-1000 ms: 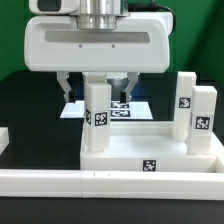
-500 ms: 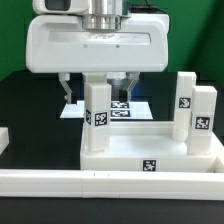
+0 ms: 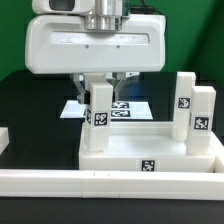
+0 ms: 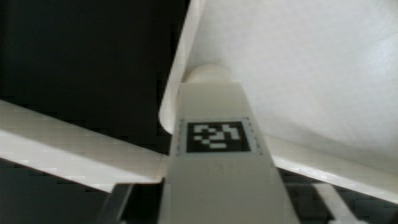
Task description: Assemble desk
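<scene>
Claw around a leg block on the desk

The grey two-finger claw (image 3: 100, 88) has its fingers pulled in narrow on both sides of a short white square plastic leg block (image 3: 98, 118) — it looks like a hold, though I cannot tell how firm. That block stands upright at the near corner of the big white rimmed plastic tabletop (image 3: 150, 165), likely so it can be turned into its hole. Two more white leg blocks (image 3: 196, 112) stand at the tabletop's other end.
</scene>
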### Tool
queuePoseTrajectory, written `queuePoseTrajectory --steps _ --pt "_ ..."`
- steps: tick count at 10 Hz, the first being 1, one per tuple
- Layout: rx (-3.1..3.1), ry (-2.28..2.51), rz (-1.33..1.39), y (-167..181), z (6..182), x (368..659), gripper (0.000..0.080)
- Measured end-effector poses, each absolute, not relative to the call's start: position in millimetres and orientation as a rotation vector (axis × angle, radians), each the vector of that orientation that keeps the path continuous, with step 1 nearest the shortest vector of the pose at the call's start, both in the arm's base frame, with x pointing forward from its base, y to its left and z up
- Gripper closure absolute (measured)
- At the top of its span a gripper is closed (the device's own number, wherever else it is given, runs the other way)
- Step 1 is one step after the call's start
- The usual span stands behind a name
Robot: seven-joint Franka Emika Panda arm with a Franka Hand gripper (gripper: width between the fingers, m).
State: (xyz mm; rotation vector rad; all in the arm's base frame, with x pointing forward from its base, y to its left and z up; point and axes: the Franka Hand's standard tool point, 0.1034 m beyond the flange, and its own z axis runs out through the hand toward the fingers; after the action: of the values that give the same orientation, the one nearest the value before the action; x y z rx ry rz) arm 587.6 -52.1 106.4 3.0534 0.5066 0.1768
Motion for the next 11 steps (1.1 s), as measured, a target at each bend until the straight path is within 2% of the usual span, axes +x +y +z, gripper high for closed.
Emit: queuePoseTrajectory --steps 3,6,11 --pt "3.069 0.425 0.179 -52.2 106.3 587.5 0.0511" --pt "3.106 0.145 0.184 -52.1 106.2 587.5 0.0511" --pt "3.088 -0.594 0.192 -52.9 104.9 586.2 0.0511"
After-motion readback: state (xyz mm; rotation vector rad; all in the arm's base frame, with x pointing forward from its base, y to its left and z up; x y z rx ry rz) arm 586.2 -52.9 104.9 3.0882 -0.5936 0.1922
